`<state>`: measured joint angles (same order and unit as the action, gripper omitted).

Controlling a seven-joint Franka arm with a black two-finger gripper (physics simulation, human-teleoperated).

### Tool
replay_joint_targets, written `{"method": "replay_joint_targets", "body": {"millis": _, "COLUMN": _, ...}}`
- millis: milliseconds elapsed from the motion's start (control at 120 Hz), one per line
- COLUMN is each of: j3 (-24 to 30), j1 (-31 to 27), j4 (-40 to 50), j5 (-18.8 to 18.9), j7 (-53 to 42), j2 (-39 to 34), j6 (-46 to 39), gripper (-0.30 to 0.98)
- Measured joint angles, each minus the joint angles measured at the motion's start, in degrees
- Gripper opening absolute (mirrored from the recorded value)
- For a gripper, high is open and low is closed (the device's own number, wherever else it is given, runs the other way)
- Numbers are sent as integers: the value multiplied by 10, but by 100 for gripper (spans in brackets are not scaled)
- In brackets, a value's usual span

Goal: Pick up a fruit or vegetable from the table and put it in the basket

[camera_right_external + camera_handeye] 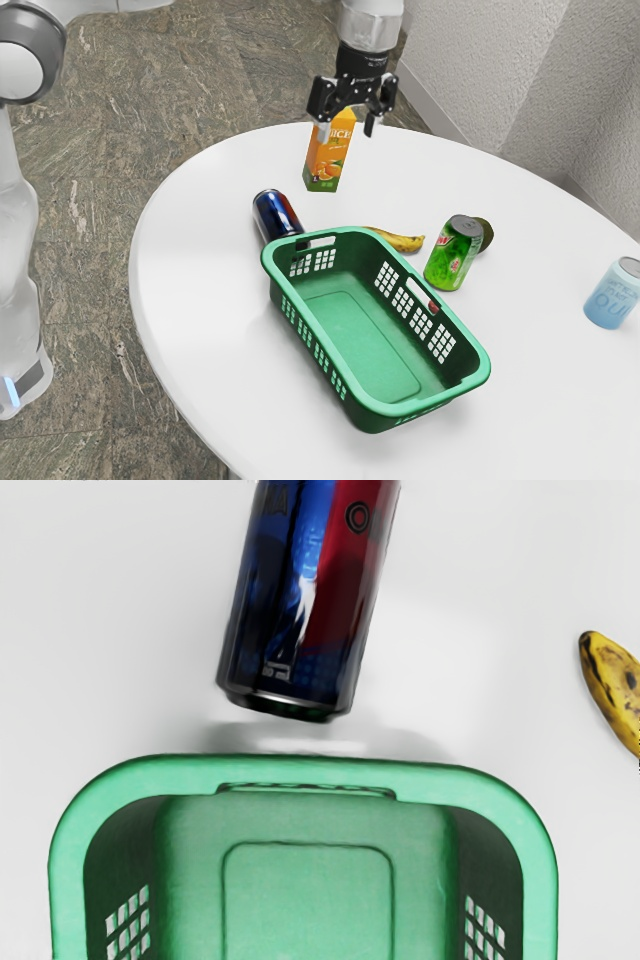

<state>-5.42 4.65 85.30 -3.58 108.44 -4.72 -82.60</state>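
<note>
Banana [405, 242], one, is lying on the surface [215, 230] just beside the green basket [300, 770]; fingers [346, 128] are standing wide and holding nothing, so lifting and placing are both awaiting completion.

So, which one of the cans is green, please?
The green can stands near the banana; the dark blue can and the pale blue can have other colours.

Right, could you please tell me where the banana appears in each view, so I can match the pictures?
Exterior view: banana, partly hidden behind the basket, near the green can.
Wrist view: banana, cut off by the picture's edge, out past the basket's corner, apart from the blue-and-red can.
Shared landmark: the green basket.
</note>
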Motion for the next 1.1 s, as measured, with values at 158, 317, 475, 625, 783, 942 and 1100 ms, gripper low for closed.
{"method": "replay_joint_targets", "body": {"millis": 158, "j3": 12, "j1": 8, "j4": -1, "j5": 19, "j7": 55, "j2": -1, "j6": 0, "gripper": 69}}
{"method": "replay_joint_targets", "body": {"millis": 317, "j3": -6, "j1": 16, "j4": 0, "j5": 23, "j7": 36, "j2": -2, "j6": 1, "gripper": 69}}
{"method": "replay_joint_targets", "body": {"millis": 475, "j3": -12, "j1": 0, "j4": -68, "j5": 27, "j7": -109, "j2": 74, "j6": -2, "gripper": 69}}
{"method": "replay_joint_targets", "body": {"millis": 625, "j3": -12, "j1": -30, "j4": -136, "j5": 24, "j7": -276, "j2": 149, "j6": -12, "gripper": 69}}
{"method": "replay_joint_targets", "body": {"millis": 783, "j3": 13, "j1": -31, "j4": -140, "j5": 24, "j7": -429, "j2": 163, "j6": -21, "gripper": 69}}
{"method": "replay_joint_targets", "body": {"millis": 942, "j3": 22, "j1": -56, "j4": -139, "j5": 35, "j7": -564, "j2": 173, "j6": -28, "gripper": 69}}
{"method": "replay_joint_targets", "body": {"millis": 1100, "j3": 19, "j1": -68, "j4": -137, "j5": 50, "j7": -691, "j2": 185, "j6": -31, "gripper": 69}}
